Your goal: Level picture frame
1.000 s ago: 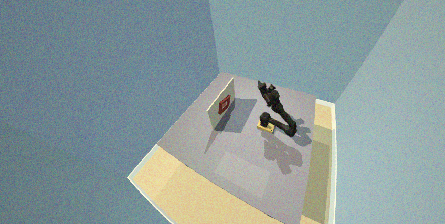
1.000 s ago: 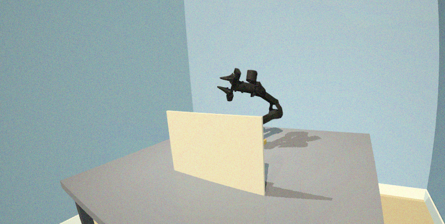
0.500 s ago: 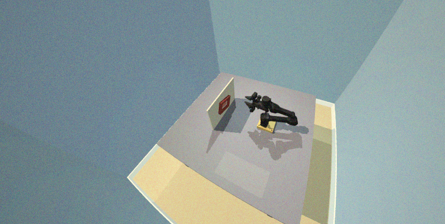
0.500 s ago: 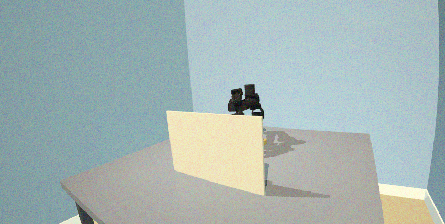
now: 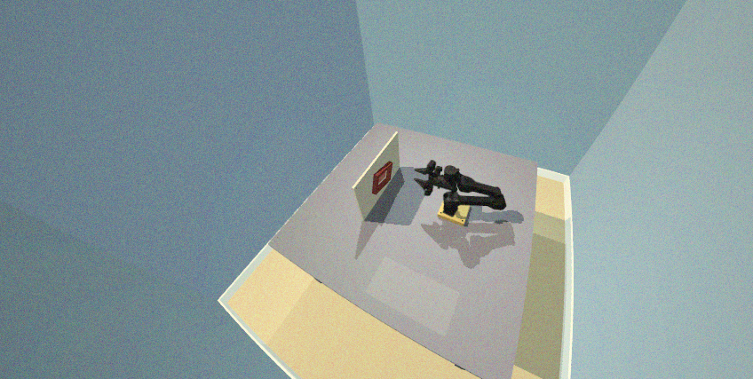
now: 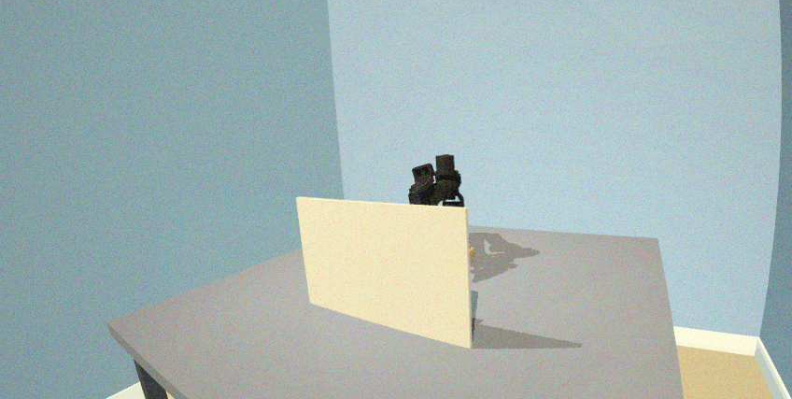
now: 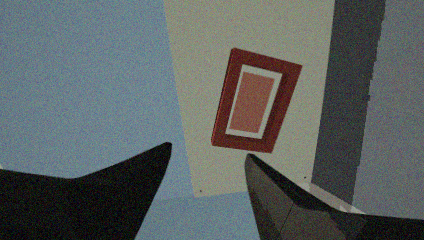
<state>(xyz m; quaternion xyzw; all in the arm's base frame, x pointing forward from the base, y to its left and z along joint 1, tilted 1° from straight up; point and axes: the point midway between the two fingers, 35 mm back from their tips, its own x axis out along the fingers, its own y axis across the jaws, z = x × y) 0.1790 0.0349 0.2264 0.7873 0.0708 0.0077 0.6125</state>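
The red picture frame [image 5: 376, 184] [image 7: 279, 110] hangs on the front of the upright cream panel [image 5: 360, 198] [image 6: 383, 267] [image 7: 194, 75]. It is clearly tilted against the panel: facing the front, its left side is higher. That side is the lower end in the turned wrist view. The panel hides the frame in the exterior view; the screw and strip are hidden. My gripper [image 5: 416, 176] [image 7: 209, 153] is partly open and empty. It stands in front of the frame, with a gap between the fingertips and the frame in the top view, and points toward the panel.
The arm's yellow base plate [image 5: 462, 216] stands on the grey table [image 5: 317, 232] [image 6: 222, 334], in front of the panel. The panel and arm cast dark shadows on the table. Blue room walls stand beyond the table.
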